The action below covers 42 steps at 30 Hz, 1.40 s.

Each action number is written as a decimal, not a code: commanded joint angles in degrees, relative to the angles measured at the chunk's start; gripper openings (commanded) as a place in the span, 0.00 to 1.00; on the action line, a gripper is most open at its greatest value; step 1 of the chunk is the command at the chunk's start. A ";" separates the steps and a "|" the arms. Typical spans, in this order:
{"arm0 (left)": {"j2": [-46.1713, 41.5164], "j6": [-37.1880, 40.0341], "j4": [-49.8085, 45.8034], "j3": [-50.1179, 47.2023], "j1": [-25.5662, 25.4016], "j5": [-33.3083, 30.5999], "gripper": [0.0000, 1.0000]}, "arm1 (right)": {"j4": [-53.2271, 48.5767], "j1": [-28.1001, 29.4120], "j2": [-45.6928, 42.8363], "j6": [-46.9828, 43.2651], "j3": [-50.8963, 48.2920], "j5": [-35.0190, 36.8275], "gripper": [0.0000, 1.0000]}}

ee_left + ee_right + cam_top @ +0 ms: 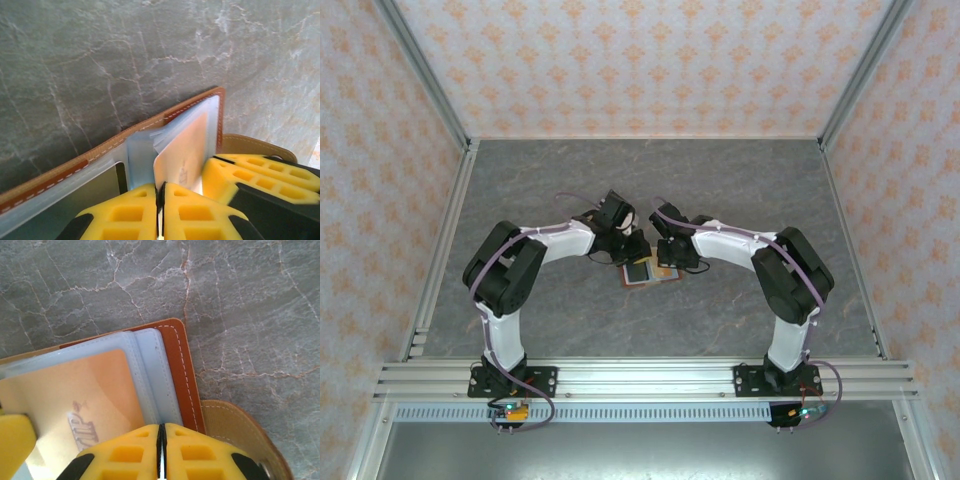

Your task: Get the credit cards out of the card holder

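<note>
Leather card holder (150, 126) open; my left gripper (161, 200) is closing on the orange card (185, 150) at its fold, right gripper (161, 440) closed tight at its edge. Risk: sleeve (137, 155) caught too, holder lifts.

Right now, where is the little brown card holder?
In the top view, the card holder lies open near the middle of the grey table, between the two arms: the left pincer on its left side, the right pincer at its right edge.

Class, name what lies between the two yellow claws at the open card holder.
An orange card in the card holder lies between the left claw and right claw; the right wrist view shows it.
</note>
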 commanded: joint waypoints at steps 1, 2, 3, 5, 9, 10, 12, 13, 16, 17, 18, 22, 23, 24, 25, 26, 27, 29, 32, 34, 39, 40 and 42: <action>-3.17 2.33 -3.63 -0.96 -0.26 -2.20 0.09 | -1.14 -0.46 1.70 0.85 -1.89 0.90 0.11; -3.39 2.42 -3.91 -1.14 -0.24 -2.33 0.08 | -1.25 -0.46 1.70 0.93 -1.93 1.04 0.11; -3.68 2.58 -4.02 -1.31 -0.23 -2.40 0.08 | -1.28 -0.51 1.75 1.01 -1.93 1.20 0.11; -4.27 2.75 -4.54 -1.87 -0.25 -2.69 0.08 | -1.48 -0.53 1.89 1.10 -1.93 1.25 0.11; -5.67 3.69 -5.94 -2.52 -0.26 -3.65 0.08 | -1.83 -0.64 2.08 1.37 -1.95 1.56 0.11; -5.97 3.95 -6.40 -2.64 -0.26 -3.84 0.08 | -1.92 -0.73 2.12 1.47 -1.93 1.52 0.11; -6.59 4.44 -7.14 -2.79 -0.26 -4.38 0.07 | -2.01 -0.66 2.32 1.63 -1.93 1.52 0.11; -6.79 4.71 -7.46 -2.92 -0.24 -4.50 0.07 | -2.09 -0.68 2.36 1.69 -1.93 1.52 0.11; -7.42 5.13 -8.26 -3.10 -0.27 -4.81 0.05 | -2.19 -0.81 2.31 1.86 -1.84 1.53 0.11; -7.71 5.30 -8.65 -3.19 -0.26 -5.07 0.04 | -2.19 -0.82 2.29 1.81 -1.84 1.53 0.11; -8.02 5.53 -9.09 -3.23 -0.28 -5.33 0.03 | -2.19 -0.82 2.18 1.88 -1.84 1.58 0.11; -10.39 6.96 -12.22 -3.45 -0.08 -7.43 0.00 | -1.96 -0.90 0.70 1.62 -1.57 0.30 0.14; -11.34 7.21 -13.18 -3.45 0.01 -8.02 0.00 | -1.35 -0.90 -0.28 1.07 -1.65 -0.83 0.17; -12.29 7.33 -13.70 -3.71 0.13 -8.12 0.00 | -0.66 -0.97 -1.63 0.67 -1.91 -1.94 0.19; -13.84 7.35 -14.00 -4.12 0.46 -8.37 0.00 | 0.53 -0.99 -3.68 0.24 -2.50 -3.31 0.23; -15.51 7.34 -14.31 -4.61 0.89 -8.70 0.00 | 2.43 -1.07 -6.13 0.14 -3.24 -4.70 0.27; -16.74 7.41 -14.77 -4.85 1.26 -8.76 0.00 | 3.63 -1.35 -8.10 0.05 -3.79 -5.61 0.30; -19.87 7.66 -16.10 -5.12 2.54 -8.69 0.00 | 5.91 -2.10 -12.40 0.13 -4.50 -8.02 0.35; -23.88 7.70 -16.39 -5.86 5.16 -6.03 0.00 | 9.88 -3.61 -16.99 0.43 -5.50 -13.22 0.47; -25.89 7.70 -16.72 -6.09 7.07 -4.19 0.00 | 13.51 -4.59 -18.70 1.65 -6.17 -18.03 0.55; -29.77 5.90 -14.88 -6.18 10.87 1.53 0.00 | 22.85 -5.83 -18.44 7.14 -6.67 -28.51 0.69; -30.49 5.07 -14.15 -6.17 11.57 2.66 0.00 | 25.15 -5.91 -18.12 8.57 -6.67 -30.28 0.71; -31.45 3.71 -12.76 -5.96 12.68 4.65 0.00 | 29.08 -5.91 -17.40 11.17 -6.52 -33.28 0.77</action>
